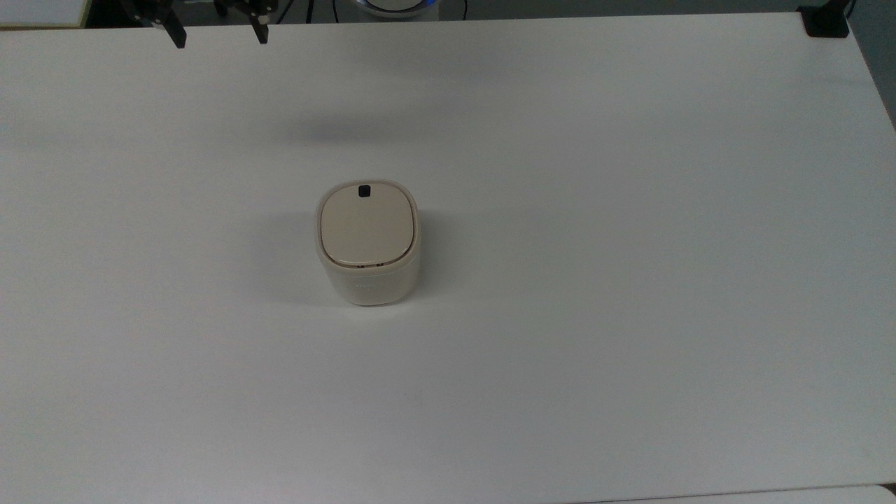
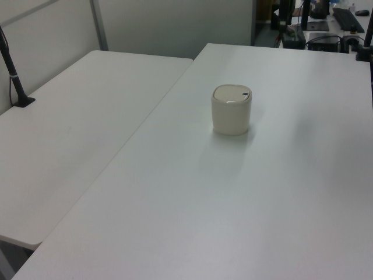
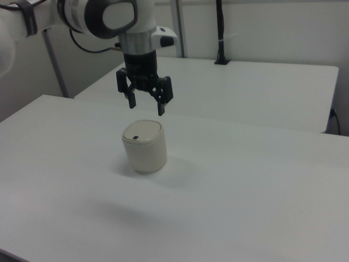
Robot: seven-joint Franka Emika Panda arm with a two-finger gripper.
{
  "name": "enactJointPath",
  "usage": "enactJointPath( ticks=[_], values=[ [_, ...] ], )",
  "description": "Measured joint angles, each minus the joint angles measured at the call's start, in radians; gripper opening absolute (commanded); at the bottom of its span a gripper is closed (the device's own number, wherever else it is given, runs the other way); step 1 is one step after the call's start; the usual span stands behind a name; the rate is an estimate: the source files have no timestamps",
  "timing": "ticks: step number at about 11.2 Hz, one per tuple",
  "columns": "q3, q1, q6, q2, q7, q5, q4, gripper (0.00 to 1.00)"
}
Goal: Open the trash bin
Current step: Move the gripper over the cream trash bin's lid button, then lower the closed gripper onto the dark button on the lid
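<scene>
The trash bin is a small cream tub with rounded corners, standing on the white table. Its flat tan lid lies closed, and a small black button sits near the lid's far edge in the top view. The same trash bin stands mid-table in the left view and again as the trash bin in the right view. My gripper hangs open in the air, above and behind the bin in the right view, holding nothing. In the top view the gripper is at the upper left edge, its fingertips spread wide.
A second white table adjoins on the left view's left, with a black pole clamped to it. A black clamp sits at the table's far right corner in the top view. Desks with equipment lie beyond the table.
</scene>
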Motion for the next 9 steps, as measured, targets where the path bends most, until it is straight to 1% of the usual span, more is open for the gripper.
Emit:
enactJointPath(
  ticks=[1,2,4,6,7,9],
  values=[
    [0.0,0.0,0.007,0.011,-0.009,0.026,0.0,0.14],
    [0.0,0.0,0.028,0.021,-0.033,0.045,0.0,0.0],
    [0.003,0.002,0.06,0.034,-0.089,0.101,0.0,0.0],
    [0.015,0.005,0.142,0.041,-0.12,0.124,0.0,0.0],
    [0.02,0.023,0.178,0.049,-0.122,0.129,-0.001,0.0],
    [0.025,0.095,0.221,0.09,-0.118,0.131,-0.003,0.0]
  ],
)
